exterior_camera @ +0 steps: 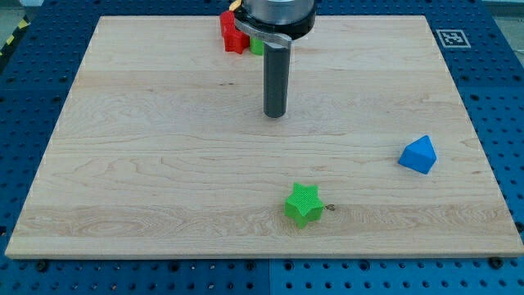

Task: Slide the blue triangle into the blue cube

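Note:
The blue triangle [418, 154] lies near the board's right edge, below the middle. No blue cube shows in the view. My tip [275, 115] rests on the board a little above the centre, far to the left of the blue triangle and well above the green star [304, 204].
The green star sits near the bottom edge, centre. A red block [231, 33] and a small green block [257, 47] sit at the top edge, partly hidden by the arm's body [277, 16]. The wooden board [147, 147] lies on a blue perforated table.

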`<state>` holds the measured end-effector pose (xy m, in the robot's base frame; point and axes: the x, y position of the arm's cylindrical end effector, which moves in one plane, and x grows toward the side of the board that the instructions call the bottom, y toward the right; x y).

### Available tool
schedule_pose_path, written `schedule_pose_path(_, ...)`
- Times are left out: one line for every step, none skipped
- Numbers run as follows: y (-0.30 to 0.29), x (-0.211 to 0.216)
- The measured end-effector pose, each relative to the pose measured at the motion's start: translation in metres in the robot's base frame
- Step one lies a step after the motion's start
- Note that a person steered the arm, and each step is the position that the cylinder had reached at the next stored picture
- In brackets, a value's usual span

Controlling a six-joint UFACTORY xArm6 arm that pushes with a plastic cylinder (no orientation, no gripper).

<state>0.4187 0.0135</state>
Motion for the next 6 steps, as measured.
schedule_pose_path(0.000,0.000)
schedule_pose_path(0.011,0.000)
schedule_pose_path(0.071,0.000)
schedule_pose_path(0.159,0.000)
schedule_pose_path(0.241,0.003)
schedule_pose_path(0.315,0.044)
